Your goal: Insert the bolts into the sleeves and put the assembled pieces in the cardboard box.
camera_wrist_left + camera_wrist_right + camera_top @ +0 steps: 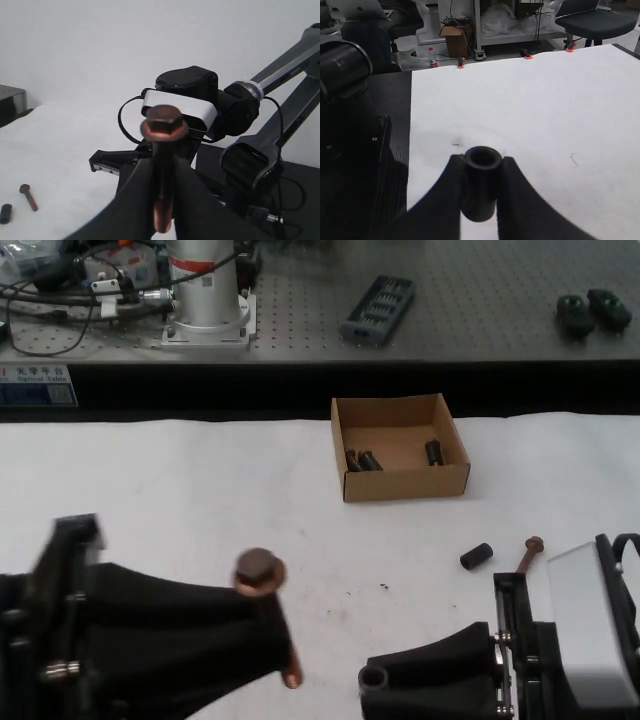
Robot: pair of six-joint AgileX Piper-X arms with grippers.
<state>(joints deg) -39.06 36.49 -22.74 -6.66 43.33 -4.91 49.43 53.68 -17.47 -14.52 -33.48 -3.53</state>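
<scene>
Left gripper: closing narrowly on the shank of the copper bolt, whose head is standing clear of the fingertips.
Right gripper: pinching the black sleeve by its sides, with the bore facing outward and unblocked.
Step in hand: probably mating the two. The bolt tip should be lining up with the bore axis before any push, and both grips should be holding firm.
Cardboard box: sitting open-topped at 12 o'clock from the grippers. It is holding dark pieces, what looks like a pair at its 9 o'clock and one at its 3 o'clock.
Spares: a loose sleeve and a loose bolt are lying near each other at the box's 5 o'clock.
</scene>
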